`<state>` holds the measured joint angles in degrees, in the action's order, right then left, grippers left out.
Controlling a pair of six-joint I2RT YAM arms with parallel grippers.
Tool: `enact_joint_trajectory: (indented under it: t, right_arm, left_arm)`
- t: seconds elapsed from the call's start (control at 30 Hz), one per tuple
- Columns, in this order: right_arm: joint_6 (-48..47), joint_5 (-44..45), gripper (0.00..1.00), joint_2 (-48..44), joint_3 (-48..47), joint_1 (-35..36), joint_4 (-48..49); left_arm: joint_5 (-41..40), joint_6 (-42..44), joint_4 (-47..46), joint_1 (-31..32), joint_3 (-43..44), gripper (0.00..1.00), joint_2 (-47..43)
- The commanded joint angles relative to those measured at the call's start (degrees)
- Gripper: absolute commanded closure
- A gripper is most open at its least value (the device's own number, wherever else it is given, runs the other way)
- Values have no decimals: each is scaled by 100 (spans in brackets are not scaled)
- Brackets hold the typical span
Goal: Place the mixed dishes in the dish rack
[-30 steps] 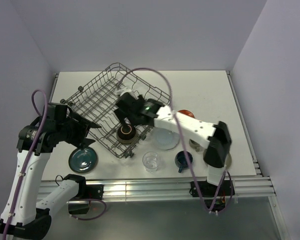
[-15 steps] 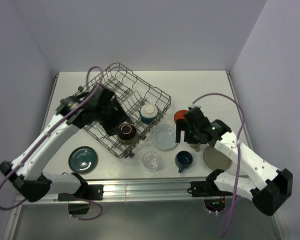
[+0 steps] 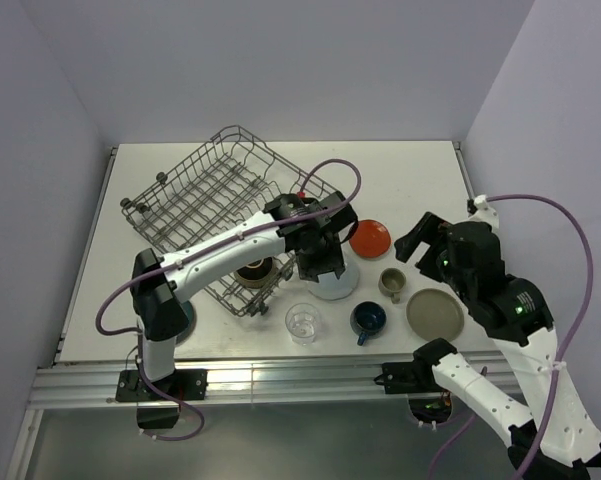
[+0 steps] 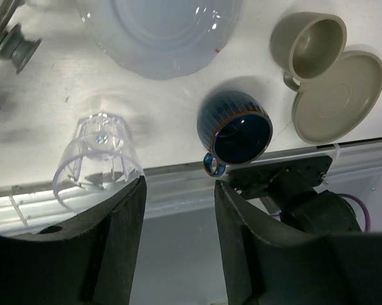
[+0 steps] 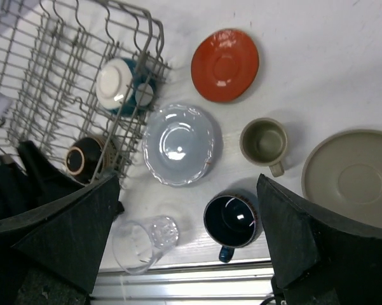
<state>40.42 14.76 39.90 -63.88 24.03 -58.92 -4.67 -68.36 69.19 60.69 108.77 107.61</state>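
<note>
Bearings take the far wall as 12 o'clock.

1. The large grey wire dish rack [image 3: 205, 200] sits skewed at 10 o'clock on the white table [image 3: 410, 170]. At its 5 o'clock end it holds 2 items: a dark bowl with a gold-brown rim [image 5: 82, 157] and a teal cup showing its white underside [image 5: 119, 79].
2. 7 dishes lie outside the rack. The pale blue scalloped plate [image 5: 180, 145] is just beside the rack's 5 o'clock corner.
   - At 1 o'clock from this plate is the red-orange plate [image 5: 225, 63].
   - At 3 o'clock is the beige cup [image 5: 264, 141].
   - At 5 o'clock is the dark blue cup [image 5: 230, 219].
   - At 7 o'clock is the clear ribbed glass [image 5: 146, 241].
   - The round beige plate [image 5: 349, 175] is just beside the beige cup, at its 4 o'clock.
3. The left gripper [image 3: 318, 262] hangs over the pale blue plate. Its fingers [image 4: 124, 235] are partly apart, with nothing between them.
4. The right gripper [image 3: 417, 240] is raised at 3 o'clock from the red-orange plate. Its fingers [image 5: 70, 235] are spread wide and empty.
</note>
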Motion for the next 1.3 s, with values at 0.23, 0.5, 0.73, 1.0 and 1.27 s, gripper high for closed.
enact_joint_trajectory:
  t: [0.23,0.5,0.73,1.0,1.27]
  right_arm:
    - [124,624,4,-404,-1179,-83,-471]
    - [44,651,3,-492,-1681,-83,-480]
    - [-17,677,3,-545,-1856,-83,-498]
    - [-35,721,2,-597,-1953,-83,-586]
    - [-61,800,2,-632,-2041,-83,-665]
  left_arm:
    - [-166,1104,-792,418,400,55,725]
    - [18,1544,-1697,611,-462,50,779]
    - [133,1755,-2146,708,-840,46,963]
    - [256,1879,-2322,760,-857,47,1288]
    - [282,1896,-2366,778,-1016,61,1499]
